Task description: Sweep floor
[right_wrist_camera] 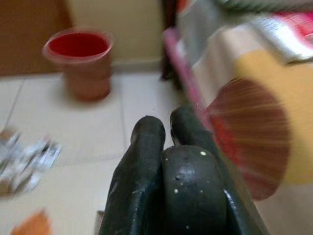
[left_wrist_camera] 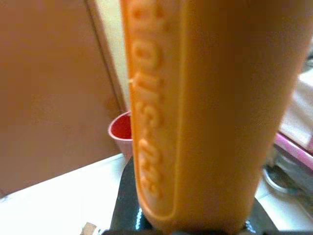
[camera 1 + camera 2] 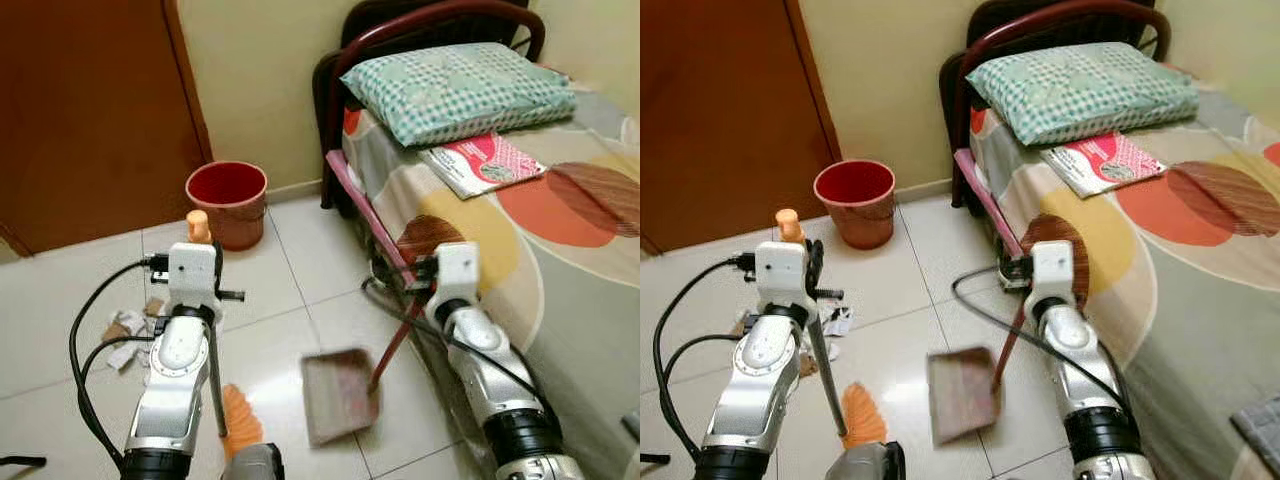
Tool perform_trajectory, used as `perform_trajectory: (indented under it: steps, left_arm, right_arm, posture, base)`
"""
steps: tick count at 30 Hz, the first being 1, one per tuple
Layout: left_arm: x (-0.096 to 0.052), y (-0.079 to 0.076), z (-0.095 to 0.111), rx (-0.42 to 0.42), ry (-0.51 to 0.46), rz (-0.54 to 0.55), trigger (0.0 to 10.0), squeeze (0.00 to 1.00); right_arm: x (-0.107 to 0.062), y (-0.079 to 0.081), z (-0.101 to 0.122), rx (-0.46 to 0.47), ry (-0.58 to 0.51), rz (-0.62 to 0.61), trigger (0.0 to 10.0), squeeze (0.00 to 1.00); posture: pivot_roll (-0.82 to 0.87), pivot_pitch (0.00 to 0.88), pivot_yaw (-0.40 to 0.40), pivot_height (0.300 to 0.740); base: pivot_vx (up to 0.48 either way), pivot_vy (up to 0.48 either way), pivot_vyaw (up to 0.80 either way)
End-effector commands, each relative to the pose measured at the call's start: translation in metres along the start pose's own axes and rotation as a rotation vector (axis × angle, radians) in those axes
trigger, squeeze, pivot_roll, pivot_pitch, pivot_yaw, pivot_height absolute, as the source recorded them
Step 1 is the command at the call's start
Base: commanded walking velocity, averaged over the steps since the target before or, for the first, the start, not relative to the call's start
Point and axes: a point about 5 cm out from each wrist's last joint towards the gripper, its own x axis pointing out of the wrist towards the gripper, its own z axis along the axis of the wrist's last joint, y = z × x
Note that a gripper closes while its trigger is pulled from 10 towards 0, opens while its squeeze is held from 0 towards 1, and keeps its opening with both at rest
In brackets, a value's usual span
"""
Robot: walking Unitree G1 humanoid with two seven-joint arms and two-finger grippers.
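Left eye view. Red bucket (image 3: 227, 203) stands on the tiled floor (image 3: 300, 290) against the cream wall, between the brown door (image 3: 90, 110) and the bed's dark headboard (image 3: 345, 70). Nearer the robot than the bucket: the left gripper (image 3: 197, 232), clamped on the orange handle (image 3: 198, 226) of a broom whose thin shaft runs down to orange bristles (image 3: 240, 420) on the tiles. A litter of paper scraps (image 3: 128, 335) lies on the floor, nearer than the bucket and to its door side. The dustpan (image 3: 340, 393) is moving close to the floor, nearer than the bucket and toward the bed, its red stick handle (image 3: 397, 345) rising to the right gripper (image 3: 420, 277), which sits beside the bed's pink side rail (image 3: 365, 215). On the bed: a green checked pillow (image 3: 460, 88) and a pink and white booklet (image 3: 485, 163) on a sheet with large coloured circles.

Right eye view. Same items, same arrangement.

Left wrist view. The orange handle (image 2: 205, 112), with raised lettering, stands very close between the fingers; the bucket (image 2: 121, 131) shows behind it by the door. Jaws closed on the handle.

Right wrist view. The black fingers (image 1: 142, 161) are pressed together around a dark rounded handle end (image 1: 193, 188). The bucket (image 1: 80, 61) is beyond them, and the scraps (image 1: 27, 159) lie on the tiles nearer than it.
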Motion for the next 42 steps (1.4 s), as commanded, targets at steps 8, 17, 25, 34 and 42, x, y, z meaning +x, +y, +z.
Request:
perform_trajectory:
  steps: [8,17,25,34,42]
  left_arm:
    - [-0.018,0.003,-0.002,0.008,-0.018,0.041,10.0,0.00]
    - [-0.015,0.009,0.013,0.024,-0.096,0.082,10.0,0.00]
    - [-0.005,0.009,0.026,0.006,-0.154,0.101,10.0,0.00]
    - [-0.003,0.001,0.030,0.012,-0.163,0.064,10.0,0.00]
    - [0.006,-0.007,0.054,-0.001,-0.238,0.028,10.0,0.00]
  right_arm:
    - [-0.009,-0.005,0.010,-0.119,-0.061,-0.072,10.0,0.00]
    - [-0.023,-0.018,0.026,0.102,-0.188,-0.210,10.0,0.00]
    - [-0.012,-0.018,0.046,0.103,-0.245,-0.214,10.0,0.00]
    - [-0.008,-0.007,0.054,0.053,-0.277,-0.171,10.0,0.00]
    - [-0.006,-0.008,0.060,0.010,-0.293,-0.181,10.0,0.00]
  posture:
    - [0.01,0.016,-0.034,0.740]
    - [0.00,0.057,-0.036,0.740]
    - [-0.01,0.071,-0.017,0.740]
    - [-0.01,0.081,-0.017,0.740]
    - [0.00,0.094,-0.024,0.740]
  base:
    - [0.000,0.000,0.00]
    - [0.000,0.000,0.07]
    - [0.000,0.000,0.80]
    - [0.000,0.000,0.80]
    - [0.000,0.000,0.80]
